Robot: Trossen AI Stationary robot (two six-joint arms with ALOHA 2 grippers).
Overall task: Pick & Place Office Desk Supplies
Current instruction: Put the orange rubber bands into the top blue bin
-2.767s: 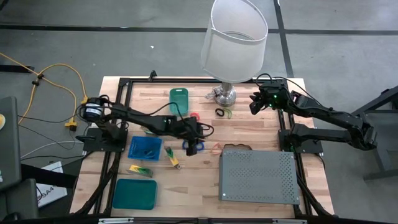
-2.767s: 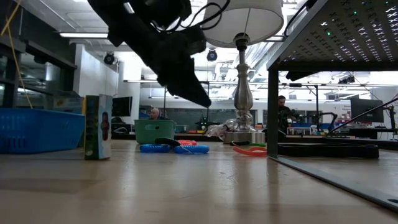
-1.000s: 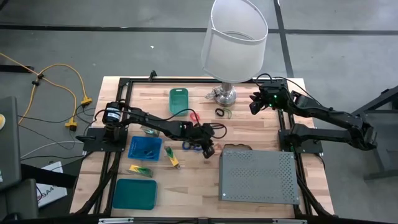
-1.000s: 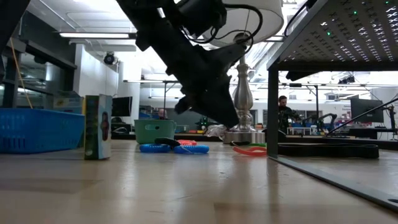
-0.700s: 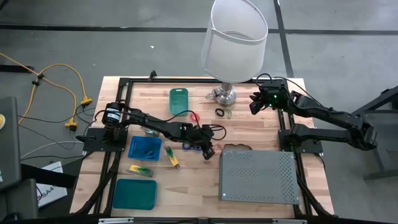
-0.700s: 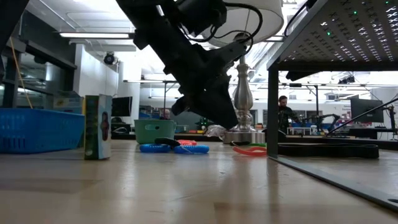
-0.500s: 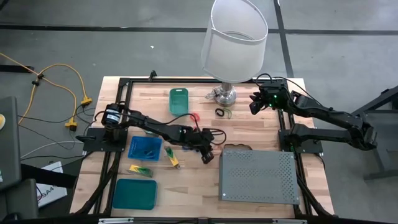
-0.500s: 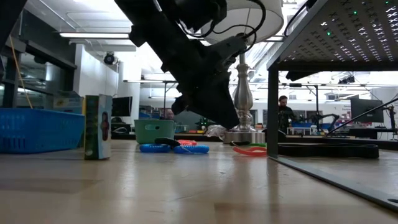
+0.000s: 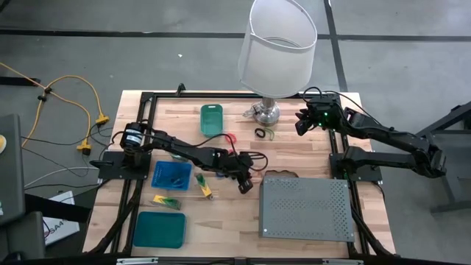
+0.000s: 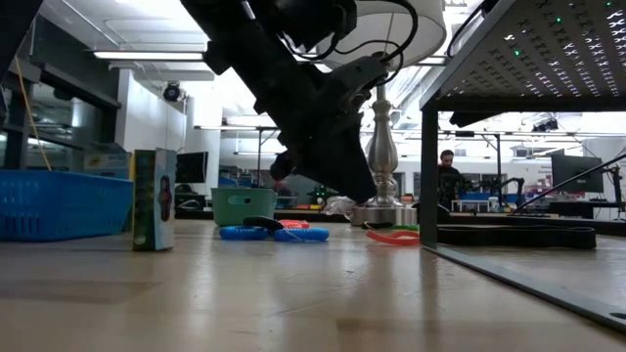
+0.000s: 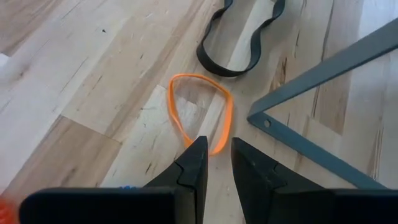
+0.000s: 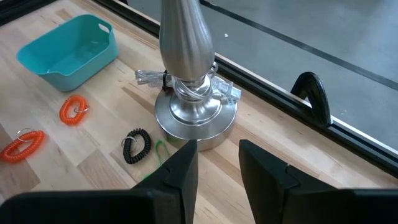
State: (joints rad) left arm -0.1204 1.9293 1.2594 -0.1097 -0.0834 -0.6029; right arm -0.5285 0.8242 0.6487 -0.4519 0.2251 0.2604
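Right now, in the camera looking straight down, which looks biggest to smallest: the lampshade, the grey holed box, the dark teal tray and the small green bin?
1. Grey holed box
2. White lampshade, though it stands nearer the camera, so this place is unsure
3. Dark teal tray
4. Small green bin

An orange rubber band (image 11: 200, 112) is lying on pale wood grain just ahead of the left gripper's (image 11: 216, 163) dark fingers, a black band (image 11: 239, 38) showing farther out. Ahead of the right gripper's (image 12: 216, 163) fingers, a chrome lamp base (image 12: 193, 112) is shining beside a black coil (image 12: 136, 145), orange coils (image 12: 74, 109) and a teal bin (image 12: 68, 50).
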